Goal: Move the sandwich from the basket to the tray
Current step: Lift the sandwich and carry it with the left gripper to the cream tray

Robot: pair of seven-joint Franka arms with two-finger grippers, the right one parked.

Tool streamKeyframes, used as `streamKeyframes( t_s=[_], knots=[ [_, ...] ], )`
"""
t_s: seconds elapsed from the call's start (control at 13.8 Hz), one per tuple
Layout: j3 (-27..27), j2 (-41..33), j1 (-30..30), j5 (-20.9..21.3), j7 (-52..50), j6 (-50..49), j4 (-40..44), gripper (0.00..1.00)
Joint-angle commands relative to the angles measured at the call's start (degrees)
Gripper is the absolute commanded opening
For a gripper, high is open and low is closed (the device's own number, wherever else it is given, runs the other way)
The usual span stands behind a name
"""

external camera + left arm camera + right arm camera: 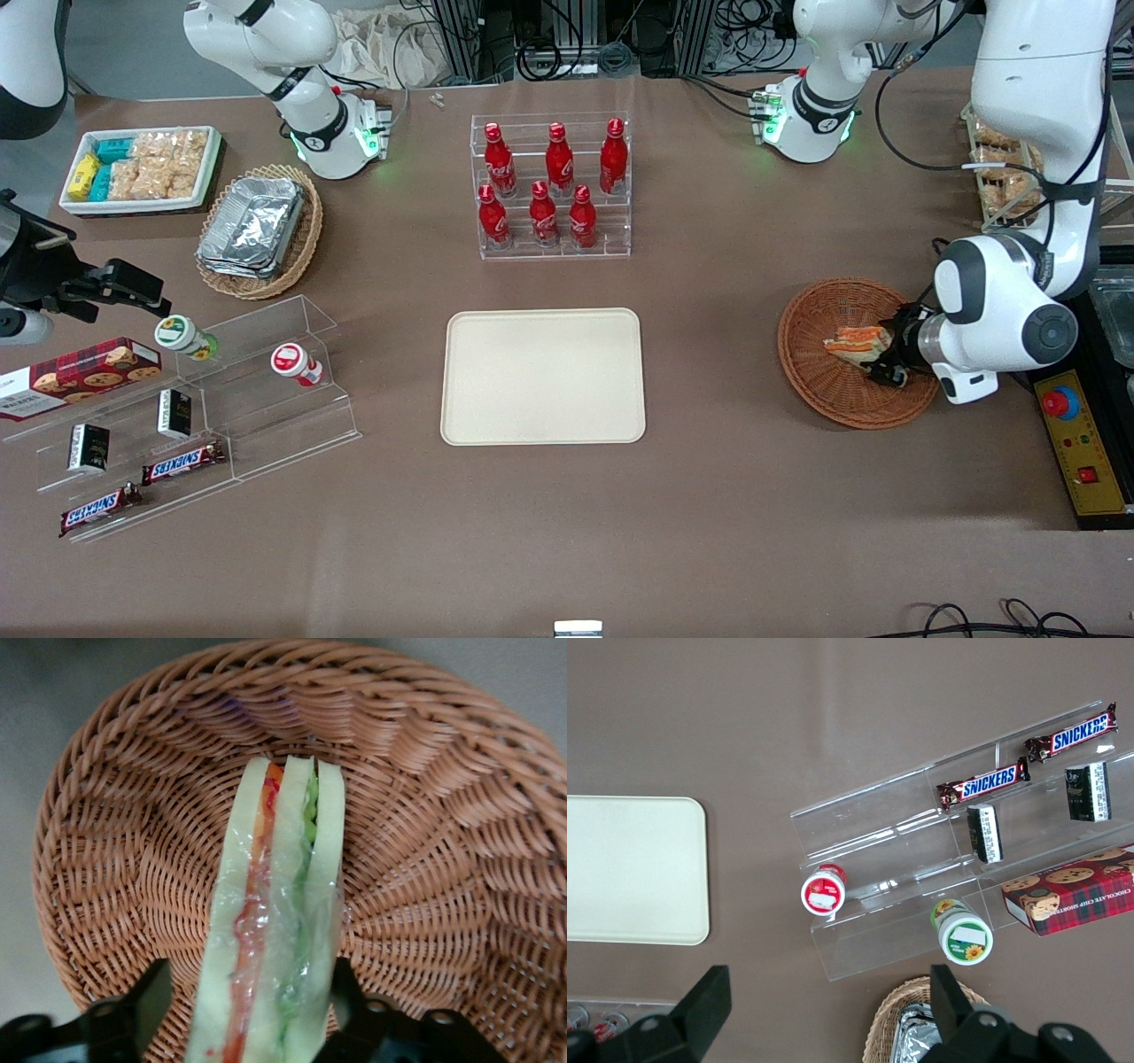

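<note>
At the right of the front view, the gripper [889,356] sits low inside the basket [819,377], its fingers astride the sandwich [857,341], whose long axis runs straight out from the wrist. Whether they pinch it yet I cannot tell. The wrist view alone shows a finger [347,997] beside the wrap; the front view shows the tray [542,376] lying well apart at centre frame.

SNICKERS on two candy bars [983,784] (acrylic shelf); WALKERS on cookie box [78,376].
</note>
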Motion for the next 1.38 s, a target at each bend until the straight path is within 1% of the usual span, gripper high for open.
streamKeyframes(
  t_s=[0.0, 0.07, 0.22, 0.36, 0.51, 0.58, 0.72, 0.8, 0.87, 0.94, 1.01, 1.09, 1.16, 1.3],
  knots=[
    [-0.16, -2.16, -0.25, -0.30, -0.71, -3.03, 2.37, 0.00],
    [-0.16, -2.61, -0.34, -0.12, -0.62, -7.06, 5.00, 0.00],
    [-2.17, -2.70, -0.51, 0.50, -0.09, -16.98, 12.55, 0.00],
    [-4.71, -3.66, -0.60, 0.50, 4.46, -25.07, 19.06, 0.00],
    [-8.40, -5.50, -0.60, 0.41, 11.48, -32.03, 21.72, 0.00],
    [-10.68, -6.99, -0.60, 0.06, 14.82, -32.84, 21.81, 0.00],
    [-17.17, -7.19, -0.60, -0.64, 17.40, -32.06, 22.77, 0.00],
    [-21.56, -6.05, -0.60, 0.31, 17.49, -30.67, 24.17, 0.00],
    [-24.56, -5.17, -0.60, 0.50, 17.58, -28.48, 24.36, 0.00],
    [-26.59, -4.47, -1.21, 1.37, 17.49, -24.10, 24.10, 0.00],
    [-27.74, -3.33, -3.57, 1.81, 16.88, -20.14, 24.10, 0.00],
    [-27.76, -1.84, -6.29, 2.51, 16.88, -17.23, 24.19, 0.00],
    [-27.76, 0.70, -9.27, 4.26, 16.79, -14.16, 24.54, 0.00],
    [-27.76, 6.15, -14.99, 10.83, 15.92, -5.56, 24.54, 0.00]
  ],
)
